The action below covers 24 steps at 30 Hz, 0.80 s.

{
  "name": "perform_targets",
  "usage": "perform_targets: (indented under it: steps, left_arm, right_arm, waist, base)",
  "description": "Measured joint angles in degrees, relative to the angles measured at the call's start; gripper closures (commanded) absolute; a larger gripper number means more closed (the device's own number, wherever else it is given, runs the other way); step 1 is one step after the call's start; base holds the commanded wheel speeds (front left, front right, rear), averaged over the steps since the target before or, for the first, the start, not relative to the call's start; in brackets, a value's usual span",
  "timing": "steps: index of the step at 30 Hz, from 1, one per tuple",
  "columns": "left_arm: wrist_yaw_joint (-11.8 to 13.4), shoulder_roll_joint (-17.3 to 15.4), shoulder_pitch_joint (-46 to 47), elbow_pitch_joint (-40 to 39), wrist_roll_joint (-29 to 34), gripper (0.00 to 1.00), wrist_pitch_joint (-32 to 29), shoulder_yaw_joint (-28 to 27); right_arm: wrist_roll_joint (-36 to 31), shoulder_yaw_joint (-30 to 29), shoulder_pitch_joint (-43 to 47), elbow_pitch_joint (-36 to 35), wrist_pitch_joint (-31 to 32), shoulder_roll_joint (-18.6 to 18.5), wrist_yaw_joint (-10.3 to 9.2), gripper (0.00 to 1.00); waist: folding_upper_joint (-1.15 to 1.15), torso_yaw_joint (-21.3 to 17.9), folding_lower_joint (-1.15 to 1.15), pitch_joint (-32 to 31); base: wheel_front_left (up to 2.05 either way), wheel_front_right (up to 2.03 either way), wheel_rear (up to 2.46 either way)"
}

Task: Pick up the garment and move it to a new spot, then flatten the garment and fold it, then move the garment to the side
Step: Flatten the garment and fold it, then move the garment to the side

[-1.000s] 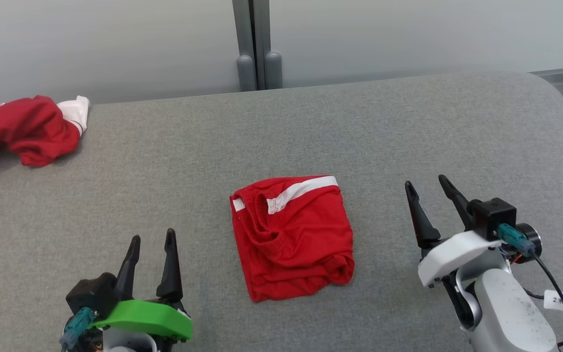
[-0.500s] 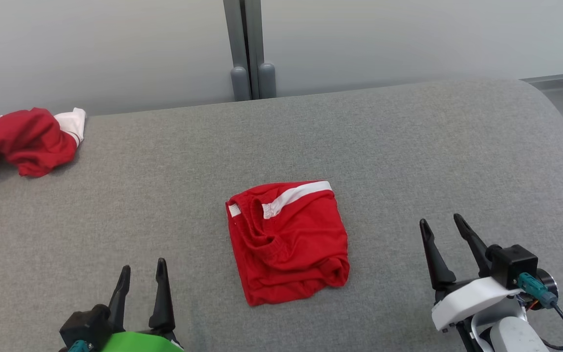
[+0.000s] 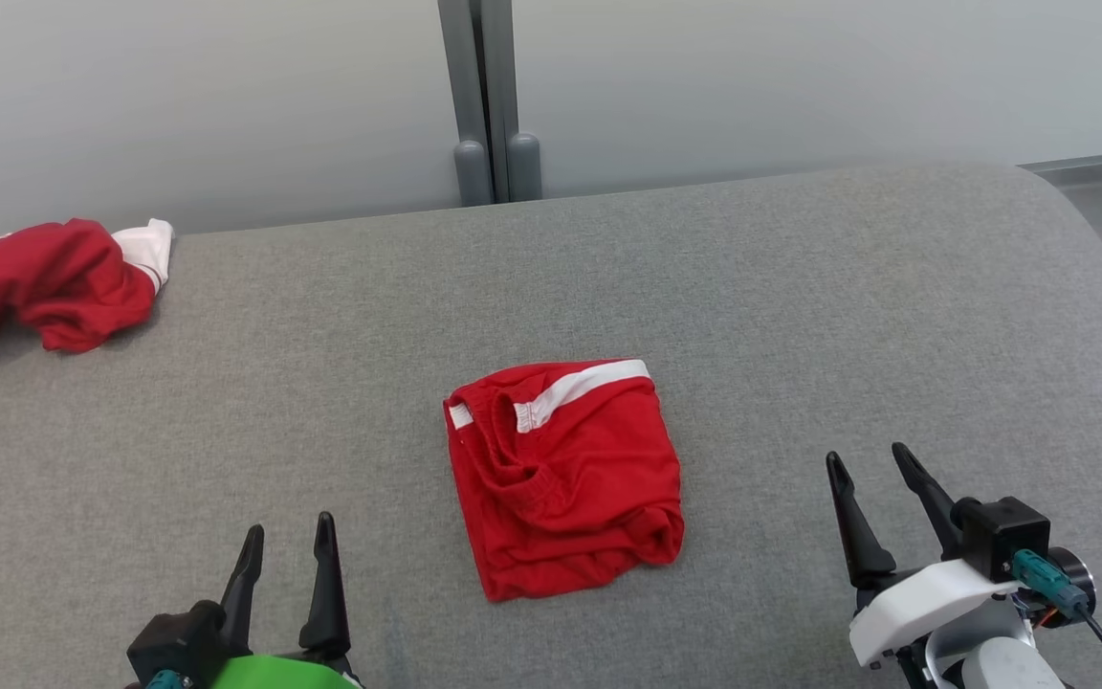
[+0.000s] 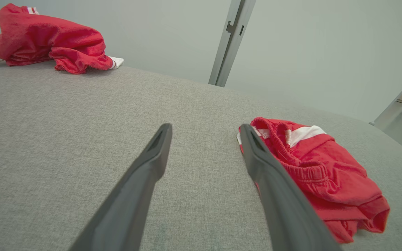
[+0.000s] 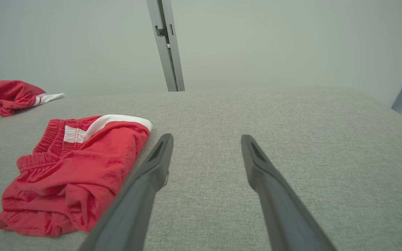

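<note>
Folded garment at mid-cushion, both grippers empty beside it.

The grey padded surface point(image 3: 800, 316) carries the red garment point(image 3: 565, 478) at its middle, folded into a rough square with its white stripe at the far edge (a second red garment point(image 3: 44, 277) lies crumpled well apart, at the far left). The left gripper point(image 3: 289, 528) and right gripper point(image 3: 867, 455) flank it, clear of the cloth, jaws spread and holding nothing. The sideways move looks to remain: a pinch catching just the top layer would likely pull the fold open, and dragging could bunch it.
</note>
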<state>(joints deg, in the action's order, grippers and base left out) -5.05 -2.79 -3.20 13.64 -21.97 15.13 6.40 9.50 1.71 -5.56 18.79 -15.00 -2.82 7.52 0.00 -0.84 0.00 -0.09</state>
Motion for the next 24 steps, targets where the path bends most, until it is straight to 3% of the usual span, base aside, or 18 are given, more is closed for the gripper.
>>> perform_targets:
  steps: [16,24]
  left_arm:
    - [0.00,0.00,-0.05,0.60,0.15,0.00,0.00,0.02]
    - [0.04,0.00,0.37,0.33,0.59,0.00,0.00,0.80]
  right_arm:
    - [0.55,0.02,0.23,1.87,0.00,0.00,0.00,0.00]
    - [-5.11,1.19,-6.46,4.13,0.82,0.01,0.00,0.00]
  waist:
    - [0.00,0.41,0.00,-0.44]
    - [0.00,1.78,0.00,0.22]
  base:
    - [0.00,0.00,0.00]
    - [0.00,0.00,0.00]
